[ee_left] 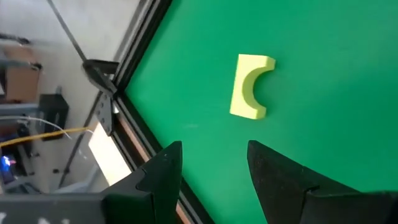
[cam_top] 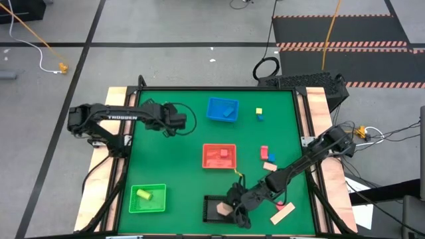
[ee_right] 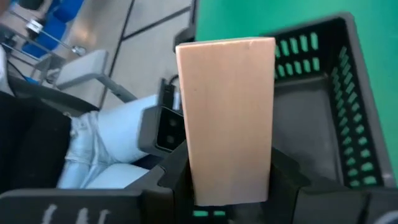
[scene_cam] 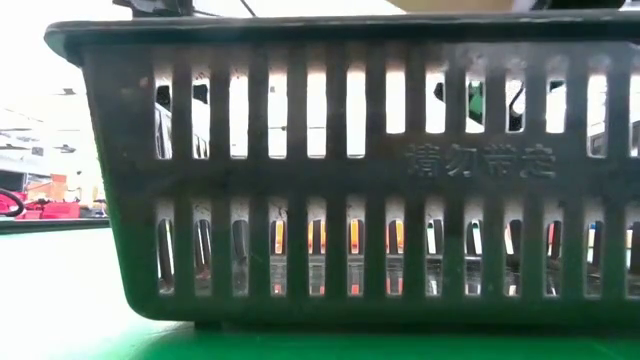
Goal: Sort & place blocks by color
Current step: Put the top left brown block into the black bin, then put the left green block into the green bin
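My right gripper [cam_top: 234,212] is at the table's near edge, shut on a plain tan bar [ee_right: 227,112] over the black bin [cam_top: 214,207]. In the low view that bin's slotted wall [scene_cam: 340,180] fills the picture. My left gripper [ee_left: 214,165] is open and hovers near the far left of the table, short of a yellow arch block [ee_left: 250,87] that lies flat on the green mat. Loose blocks lie to the right: yellow and blue [cam_top: 259,114], pink, blue and tan [cam_top: 268,158], and a tan bar [cam_top: 282,213]. My right gripper pinches the tan bar by one end [ee_right: 227,183] between its two fingers. The bar sticks up across the fingers. Its free end [ee_right: 224,53] is over the black bin; I cannot tell whether it touches the bin.
A blue bin [cam_top: 221,109] holds a blue block, a red bin [cam_top: 219,156] holds red pieces, and a green bin [cam_top: 147,198] holds a yellow one. A person's leg in pale trousers [ee_right: 106,149] is beyond the near edge. Open mat lies between the bins.
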`<state>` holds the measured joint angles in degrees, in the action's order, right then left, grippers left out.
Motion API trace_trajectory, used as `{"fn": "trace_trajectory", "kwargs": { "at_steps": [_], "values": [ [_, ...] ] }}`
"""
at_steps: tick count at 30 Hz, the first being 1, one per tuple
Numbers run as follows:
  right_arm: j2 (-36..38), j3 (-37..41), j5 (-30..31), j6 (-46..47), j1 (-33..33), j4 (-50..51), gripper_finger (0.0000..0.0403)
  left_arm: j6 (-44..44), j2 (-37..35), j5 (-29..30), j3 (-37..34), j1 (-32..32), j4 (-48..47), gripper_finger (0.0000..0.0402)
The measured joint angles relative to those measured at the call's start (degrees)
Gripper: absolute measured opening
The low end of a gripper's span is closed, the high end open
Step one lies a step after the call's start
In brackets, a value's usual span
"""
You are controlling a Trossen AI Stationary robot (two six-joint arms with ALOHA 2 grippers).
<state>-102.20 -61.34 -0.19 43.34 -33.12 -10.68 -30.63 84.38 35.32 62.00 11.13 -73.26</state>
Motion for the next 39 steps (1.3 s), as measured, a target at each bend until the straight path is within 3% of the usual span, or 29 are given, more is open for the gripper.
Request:
{"fn": "trace_trajectory", "kwargs": {
  "at_steps": [12, 19, 26, 39],
  "values": [
    [-0.83, 0.02, 0.20, -2.30, 0.13, -0.34, 0.0155, 14.33, 0.00, -18.35, 0.00, 7.35, 11.37, 0.0184],
    [-0.80, 0.04, 0.32, -2.48, 0.13, -2.58, 0.0213, 16.65, 0.00, -19.31, 0.00, 12.14, 13.17, 0.0184],
    [-0.80, 0.07, 0.27, -2.48, 0.00, -4.19, 0.0269, 19.06, 0.02, -24.49, -2.76, 17.01, 13.70, 0.0184],
    [-0.80, 0.09, 0.13, -5.05, 0.74, -4.75, 0.0283, 22.98, 0.04, -25.51, -14.71, 23.71, 32.34, 0.0184]
  ]
}}
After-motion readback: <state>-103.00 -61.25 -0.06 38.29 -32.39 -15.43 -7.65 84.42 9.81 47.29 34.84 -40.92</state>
